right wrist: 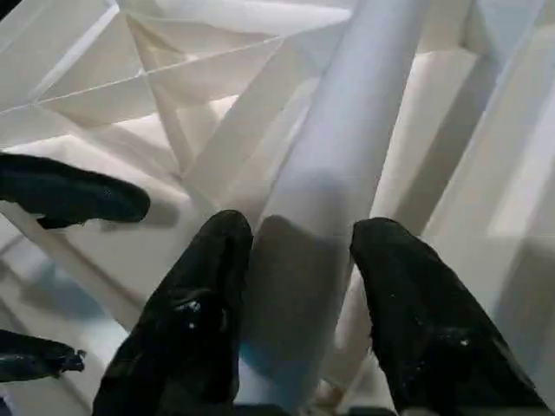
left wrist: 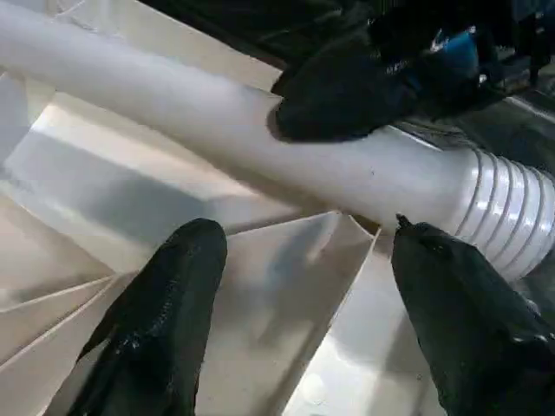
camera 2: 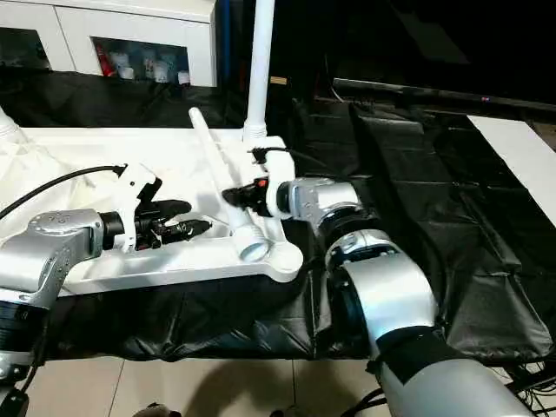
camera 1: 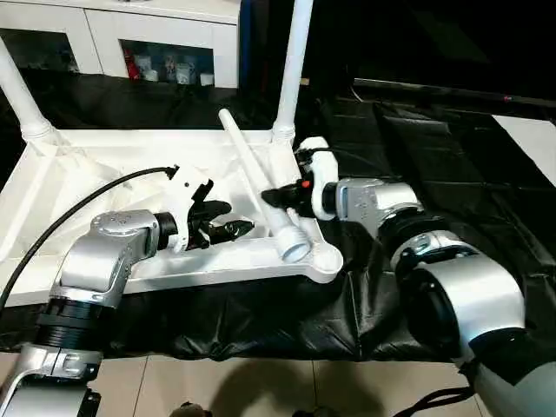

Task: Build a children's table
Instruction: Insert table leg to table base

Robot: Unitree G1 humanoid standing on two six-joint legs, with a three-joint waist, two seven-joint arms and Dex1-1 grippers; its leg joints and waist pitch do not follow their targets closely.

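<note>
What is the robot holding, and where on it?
The right gripper has its fingers around the loose table leg, along its shaft above the threaded end. The left gripper is open, holding nothing.

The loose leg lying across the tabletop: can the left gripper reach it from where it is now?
Probably yes. The left gripper is open, close beside the loose leg, with only ribbed tabletop between them. The right gripper already straddles the leg, leaving its threaded end free.

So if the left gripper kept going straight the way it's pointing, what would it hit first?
Most likely the loose leg lying across the upturned table top. The left gripper points toward its threaded end, which the right gripper leaves free, though depth is unclear.
</note>
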